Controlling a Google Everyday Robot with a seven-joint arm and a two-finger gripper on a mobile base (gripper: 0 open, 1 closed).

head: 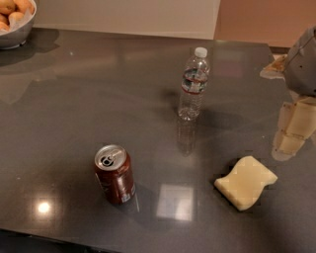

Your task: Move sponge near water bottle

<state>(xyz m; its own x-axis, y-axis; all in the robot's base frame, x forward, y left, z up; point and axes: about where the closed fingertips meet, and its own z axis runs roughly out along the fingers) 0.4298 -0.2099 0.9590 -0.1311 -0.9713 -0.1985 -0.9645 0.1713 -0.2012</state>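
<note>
You'll find the sponge (245, 182), a pale yellow, thick foam block with wavy pinched sides, lying flat and turned diagonally at the front right of the dark surface (98, 99). Your water bottle (193, 85) stands upright farther back near the middle. It is clear plastic with its white cap on and a red-and-blue label band. The two are well apart. The claw (289, 143) hangs at the right edge, just behind the sponge and clear of it.

Table (69, 108): dark grey, glossy. Soda can (114, 175): dark red, upright, front left. Bowl (17, 35): far left corner, holding round orange-tan pieces (15, 9). Gripper (289, 143): right edge, above the table.
</note>
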